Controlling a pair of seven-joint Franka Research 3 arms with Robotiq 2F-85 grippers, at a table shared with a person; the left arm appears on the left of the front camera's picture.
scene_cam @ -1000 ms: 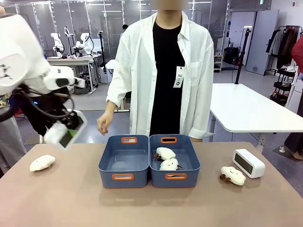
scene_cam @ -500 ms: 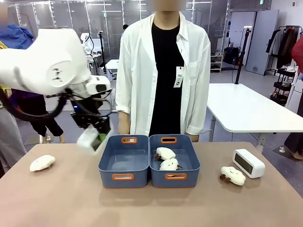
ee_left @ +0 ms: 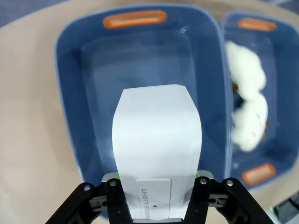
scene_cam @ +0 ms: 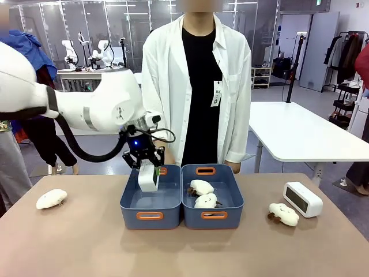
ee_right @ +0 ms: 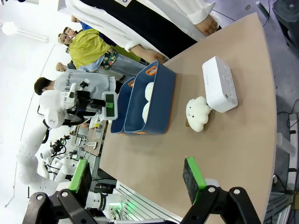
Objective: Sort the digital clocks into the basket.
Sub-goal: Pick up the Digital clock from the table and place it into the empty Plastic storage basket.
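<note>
My left gripper (scene_cam: 147,167) is shut on a white digital clock (scene_cam: 148,177), holding it upright just above the inside of the left blue-grey basket (scene_cam: 134,203). In the left wrist view the clock (ee_left: 156,144) hangs between my fingers over the bare floor of that basket (ee_left: 70,98). The second white clock (scene_cam: 302,199) lies on the table at the right, also seen in the right wrist view as the clock (ee_right: 218,84). My right gripper (ee_right: 138,179) is open and holds nothing, well back from the table's near right edge.
The twin bin (scene_cam: 229,196) on the right holds two cream plush toys (scene_cam: 203,193). Another plush (scene_cam: 283,213) lies beside the second clock, and one plush (scene_cam: 52,198) at the far left. A person (scene_cam: 199,86) stands behind the bins.
My left arm has swung from the far left to over the left basket, carrying the clock. The person's hand near the bins has drawn back.
</note>
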